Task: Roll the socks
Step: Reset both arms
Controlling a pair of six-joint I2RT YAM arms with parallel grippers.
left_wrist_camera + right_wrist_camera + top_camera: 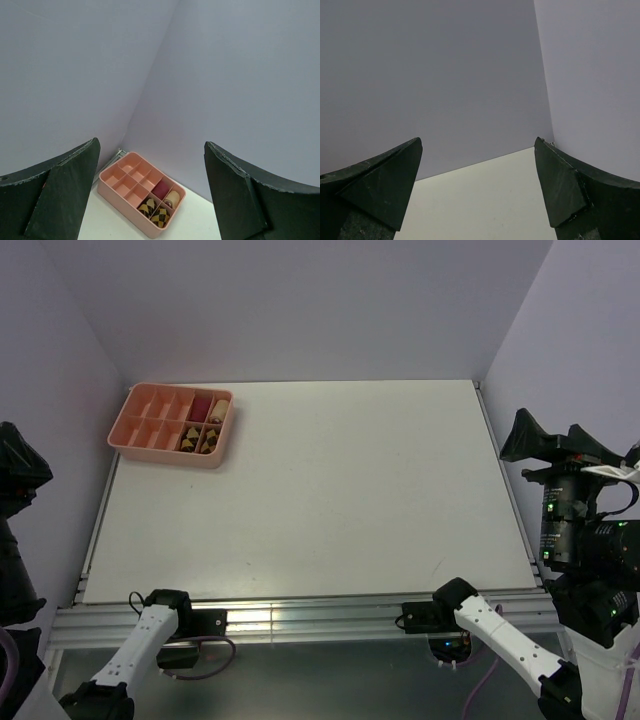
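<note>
The socks are rolled up and sit in a pink tray. The tray is at the far left corner of the white surface, close to the back wall. The tray has many little boxes inside. The two brown and orange diamond socks fill the two boxes at the right end of the near row, side by side. Right behind them, in the far row, there is a red roll and a light tan roll.

The left claw is spread wide and holds nothing. It is up in the air by the left side of the surface, well apart from the tray. From its own camera the tray shows low down between the two black fingers, with the socks at the tray's near corner – not touching the claw at all.

The right claw is spread wide too, and it holds nothing. It is up by the right side of the surface – the socks are far away from it, across to the far left. Between its fingers you see only the grey walls and a bit of the white surface.
</note>
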